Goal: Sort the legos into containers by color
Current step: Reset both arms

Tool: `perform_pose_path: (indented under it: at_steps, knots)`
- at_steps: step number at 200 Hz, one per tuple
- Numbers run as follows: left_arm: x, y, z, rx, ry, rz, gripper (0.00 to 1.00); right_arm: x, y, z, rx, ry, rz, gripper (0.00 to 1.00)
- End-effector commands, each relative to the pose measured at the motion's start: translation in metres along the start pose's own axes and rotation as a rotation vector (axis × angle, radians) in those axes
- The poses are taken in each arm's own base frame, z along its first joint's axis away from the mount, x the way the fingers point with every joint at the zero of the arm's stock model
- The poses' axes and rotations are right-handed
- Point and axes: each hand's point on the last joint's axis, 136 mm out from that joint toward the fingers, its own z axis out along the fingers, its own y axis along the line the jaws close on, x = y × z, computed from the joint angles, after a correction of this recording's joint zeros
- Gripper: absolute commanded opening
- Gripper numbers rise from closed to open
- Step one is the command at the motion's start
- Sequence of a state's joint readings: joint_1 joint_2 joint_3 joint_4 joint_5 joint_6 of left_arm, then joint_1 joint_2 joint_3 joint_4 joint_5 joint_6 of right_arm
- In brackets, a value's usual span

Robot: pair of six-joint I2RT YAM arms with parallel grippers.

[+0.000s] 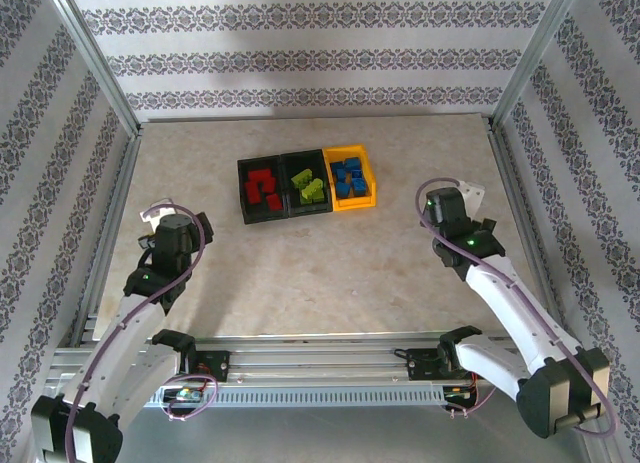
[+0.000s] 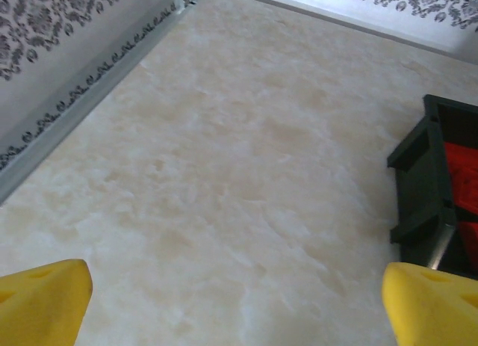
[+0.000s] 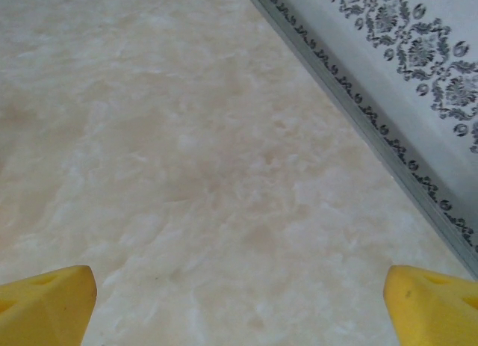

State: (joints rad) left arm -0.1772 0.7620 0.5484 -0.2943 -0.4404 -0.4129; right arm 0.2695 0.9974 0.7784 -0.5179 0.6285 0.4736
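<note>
Three joined bins stand in a row at the table's middle back. The left black bin (image 1: pixel 246 196) holds several red legos (image 1: pixel 263 188). The middle black bin (image 1: pixel 290 187) holds several lime green legos (image 1: pixel 311 189). The yellow-orange bin (image 1: pixel 354 201) holds several blue legos (image 1: pixel 349 177). My left gripper (image 1: pixel 158 215) hovers left of the bins, and in the left wrist view (image 2: pixel 239 301) its yellow fingers (image 2: pixel 45 301) stand wide apart over bare table, the red-filled bin (image 2: pixel 426 183) at the right edge. My right gripper (image 1: pixel 462 195) sits right of the bins, open (image 3: pixel 239 305) with nothing between its fingers (image 3: pixel 429 301).
Metal frame rails (image 1: pixel 516 198) and patterned walls (image 1: pixel 300 58) enclose the marble-look tabletop (image 1: pixel 320 273). In the right wrist view a rail (image 3: pixel 358 114) runs close along the right side. Bare table stretches in front of the bins between the two arms.
</note>
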Motion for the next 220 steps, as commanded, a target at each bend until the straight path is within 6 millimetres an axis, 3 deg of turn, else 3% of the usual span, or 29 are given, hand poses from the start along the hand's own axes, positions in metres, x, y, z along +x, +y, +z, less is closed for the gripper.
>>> perform_pose_path:
  at_steps: [1,105,173,220]
  knots:
    - [-0.010,0.013,0.005,-0.057,-0.066,0.033,0.99,-0.008,-0.011,0.001,0.027,-0.039,0.025,0.98]
    - [-0.009,0.031,0.063,-0.084,-0.062,0.032,0.99,-0.006,-0.022,0.013,0.065,-0.156,0.010,0.98]
    - [-0.012,-0.017,0.083,0.184,-0.143,0.068,1.00,-0.003,-0.019,0.021,0.036,-0.239,0.012,0.98]
    - [-0.010,-0.034,0.085,0.282,-0.209,0.117,1.00,-0.002,-0.021,0.025,0.036,-0.263,0.028,0.98]
